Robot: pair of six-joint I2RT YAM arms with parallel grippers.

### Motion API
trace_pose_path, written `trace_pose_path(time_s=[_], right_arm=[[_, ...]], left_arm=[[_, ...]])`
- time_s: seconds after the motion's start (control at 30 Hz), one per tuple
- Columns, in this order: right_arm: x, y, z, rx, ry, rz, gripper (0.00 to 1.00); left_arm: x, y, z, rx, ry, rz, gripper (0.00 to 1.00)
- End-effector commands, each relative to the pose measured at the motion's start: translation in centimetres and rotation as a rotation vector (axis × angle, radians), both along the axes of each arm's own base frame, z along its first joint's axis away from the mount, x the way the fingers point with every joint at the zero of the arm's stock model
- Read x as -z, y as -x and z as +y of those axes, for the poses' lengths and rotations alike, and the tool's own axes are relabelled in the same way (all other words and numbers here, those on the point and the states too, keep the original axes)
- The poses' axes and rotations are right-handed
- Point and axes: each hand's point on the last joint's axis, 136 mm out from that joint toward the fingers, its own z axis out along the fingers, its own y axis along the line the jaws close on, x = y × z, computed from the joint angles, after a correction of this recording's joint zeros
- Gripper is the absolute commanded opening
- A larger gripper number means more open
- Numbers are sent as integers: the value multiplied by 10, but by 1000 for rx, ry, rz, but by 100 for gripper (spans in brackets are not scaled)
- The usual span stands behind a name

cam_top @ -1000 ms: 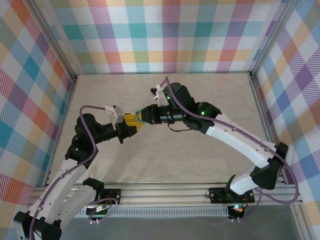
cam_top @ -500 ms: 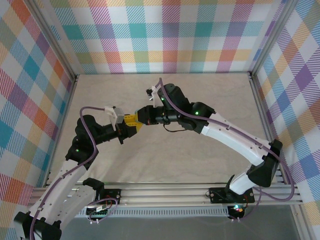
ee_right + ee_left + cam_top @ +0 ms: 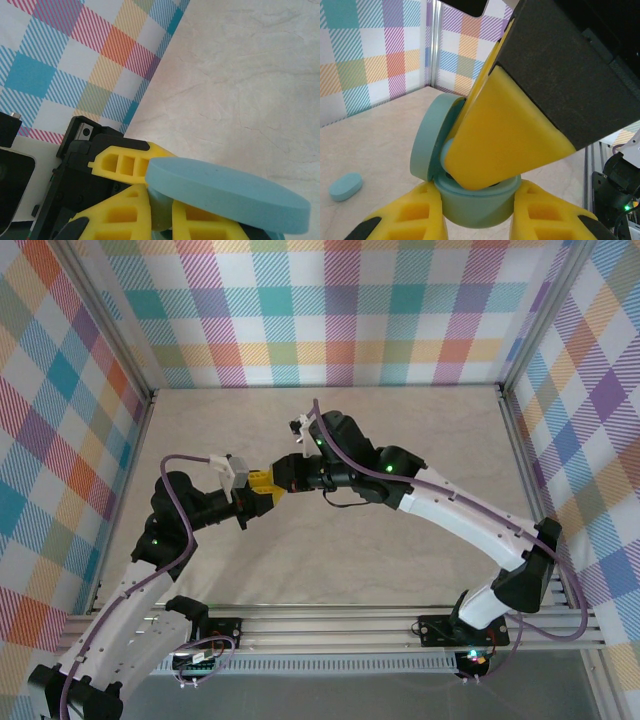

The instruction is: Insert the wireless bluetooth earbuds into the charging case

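Note:
In the left wrist view my left gripper [image 3: 477, 197] is shut on the body of the light-blue charging case [image 3: 477, 205]. Its lid [image 3: 430, 137] stands open to the left. A yellow finger [image 3: 505, 135] of my right gripper reaches down over the case's opening, with a pale-blue earbud [image 3: 445, 152] peeking out at its edge. In the right wrist view my right gripper [image 3: 161, 220] is shut on that earbud [image 3: 161, 210], just beneath the lid [image 3: 225, 192]. From above, the left gripper [image 3: 260, 484] and right gripper [image 3: 284, 478] meet tip to tip over the table's middle.
A second light-blue oval case [image 3: 345, 186] lies closed on the marbled table [image 3: 400, 560]. Plaid walls and an aluminium frame [image 3: 520, 440] enclose the table on three sides. The arms' bases sit on the rail [image 3: 330, 625] at the near edge.
The right arm has shifted a little to the left, pressing its gripper closer onto the left gripper. The left arm has barely moved.

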Motion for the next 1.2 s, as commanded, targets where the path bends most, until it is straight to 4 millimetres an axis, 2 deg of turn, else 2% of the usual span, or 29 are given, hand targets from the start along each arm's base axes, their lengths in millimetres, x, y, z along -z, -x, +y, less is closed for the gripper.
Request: trace_pose_path(time_s=[0.0,0.17,0.5,1.17], right_arm=[[22,7,-14,8,102,17,10],[20,9,-15,3,107,11,13],[16,11,-16,-4,112,-2,27],[1,6,-25,26,146,-39,32]], left_arm=[[-29,8,0,15,44,-119,0],[-30,8,0,15,45,-123,0],[-31,8,-1,16,47,-125,0],[-29,9,0,15,47,-121,0]])
